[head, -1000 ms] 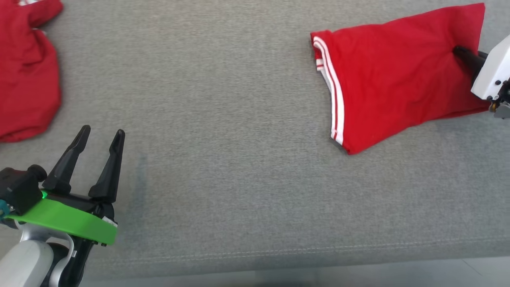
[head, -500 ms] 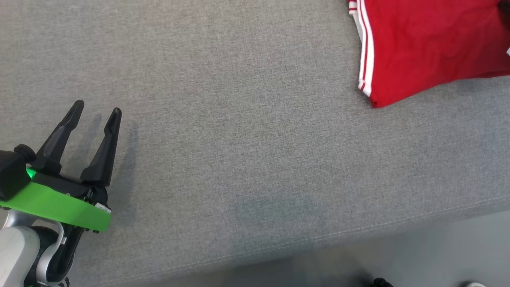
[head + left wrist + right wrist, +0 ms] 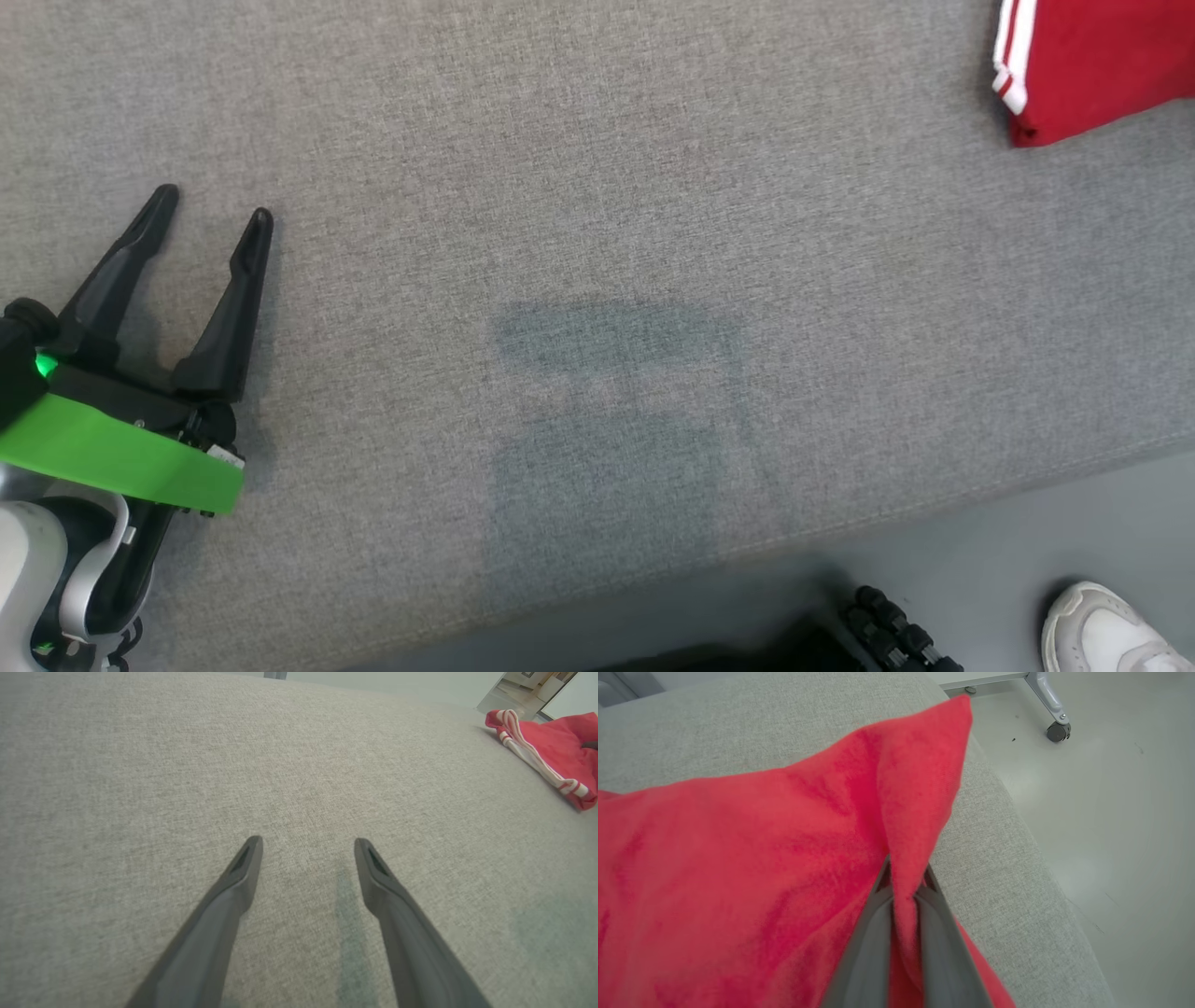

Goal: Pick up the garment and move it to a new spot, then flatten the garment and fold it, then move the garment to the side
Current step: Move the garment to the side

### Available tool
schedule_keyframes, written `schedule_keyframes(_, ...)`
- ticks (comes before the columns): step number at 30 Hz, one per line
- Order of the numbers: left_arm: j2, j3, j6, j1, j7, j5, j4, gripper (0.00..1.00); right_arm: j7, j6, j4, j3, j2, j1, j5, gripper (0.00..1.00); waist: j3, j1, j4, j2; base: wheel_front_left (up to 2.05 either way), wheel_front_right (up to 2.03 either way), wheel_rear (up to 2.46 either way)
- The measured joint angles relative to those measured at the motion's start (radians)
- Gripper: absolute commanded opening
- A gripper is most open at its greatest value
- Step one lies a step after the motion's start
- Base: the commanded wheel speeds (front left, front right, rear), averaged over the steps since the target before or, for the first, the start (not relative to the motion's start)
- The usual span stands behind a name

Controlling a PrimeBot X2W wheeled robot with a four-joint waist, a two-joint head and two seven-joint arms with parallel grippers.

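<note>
My right gripper point(image 3: 903, 879) pinching a red garment point(image 3: 738, 858) on a grey cushion point(image 3: 597, 187)
My right jaws are clamped on a raised fold near the cushion's edge; my left gripper point(image 3: 213, 205) is well apart from the garment, jaws spread wide, holding nothing

The surface point(image 3: 597, 233) lies bare between the left gripper point(image 3: 214, 203) and the garment point(image 3: 1092, 65) at its far right corner. Obstacles on the floor point(image 3: 1027, 541) below the front edge: a shoe point(image 3: 1106, 635) and a dark ribbed object point(image 3: 896, 635).
</note>
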Motion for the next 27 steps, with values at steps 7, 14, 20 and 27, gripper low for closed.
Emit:
schedule_keyframes(7, -0.004, 0.016, 0.0, -0.015, 0.007, 0.008, -0.007, 1.0, -0.079, -0.01, 0.042, -0.017, 0.001, -0.035, -0.039, 1.0, 0.045, 0.0, 0.017, 0.0, 0.0, 0.0, 0.0)
schedule_keyframes(14, -0.021, 0.027, 0.0, -0.018, -0.003, 0.008, 0.013, 1.0, -0.131, -0.016, 0.113, -0.016, 0.014, -0.042, -0.069, 1.0, 0.045, -0.0001, 0.036, 0.0, 0.0, 0.0, 0.0)
schedule_keyframes(20, -0.039, 0.021, 0.002, -0.018, -0.003, 0.008, 0.037, 1.0, -0.176, -0.018, 0.183, -0.016, 0.009, -0.018, -0.098, 1.0, 0.021, -0.0001, 0.043, 0.0, 0.0, 0.0, 0.0)
schedule_keyframes(27, -0.057, 0.007, 0.002, -0.017, -0.012, 0.011, 0.064, 1.0, -0.213, -0.024, 0.269, -0.013, 0.007, 0.051, -0.121, 1.0, -0.021, -0.0001, 0.056, 0.0, 0.0, 0.0, 0.0)
